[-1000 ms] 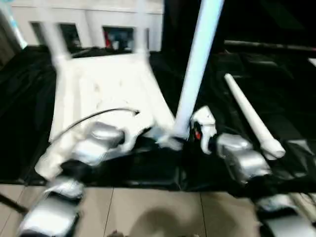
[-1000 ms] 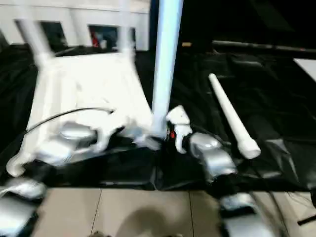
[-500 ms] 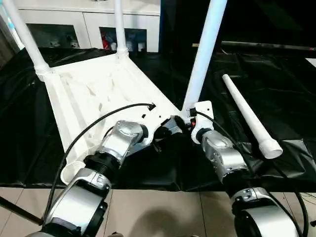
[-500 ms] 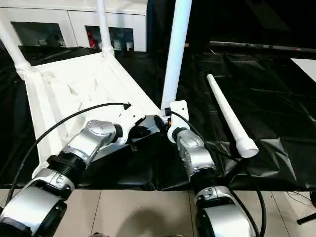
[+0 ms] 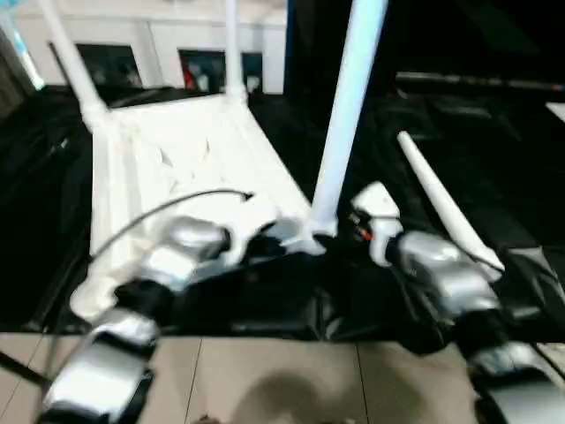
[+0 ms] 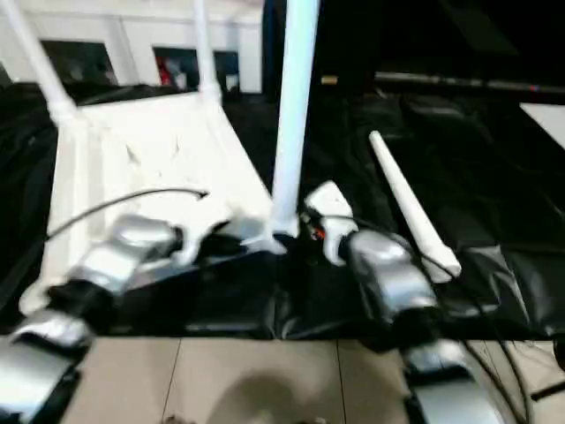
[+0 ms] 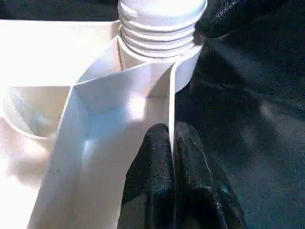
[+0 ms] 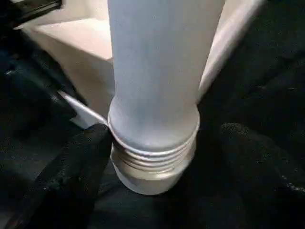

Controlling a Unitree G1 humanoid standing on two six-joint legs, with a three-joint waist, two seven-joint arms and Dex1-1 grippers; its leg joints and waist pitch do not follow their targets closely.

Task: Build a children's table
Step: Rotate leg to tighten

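Note:
The white tabletop (image 5: 177,159) lies ribbed side up on a black sheet. Two white legs (image 5: 71,62) (image 5: 232,44) stand in its far corner sockets. A third leg (image 5: 344,115) stands upright at the near right corner, its threaded end (image 7: 159,21) sitting in the socket. My left gripper (image 7: 171,143) is shut on the tabletop's thin side wall (image 7: 169,95) just beside that socket. My right gripper (image 8: 167,143) is open around the leg's threaded base (image 8: 152,157); one finger (image 8: 81,162) touches it, the other (image 8: 257,157) stands apart. The fourth leg (image 5: 441,208) lies loose to the right.
A white cabinet with glass doors (image 5: 159,53) stands behind the sheet. Pale floor tiles (image 5: 282,380) run along the sheet's near edge. Black cable (image 5: 168,208) loops over my left forearm.
The tabletop with its legs has swung, but the camera hardly moved. Both grippers stay at the near right corner, with the leg still upright there.

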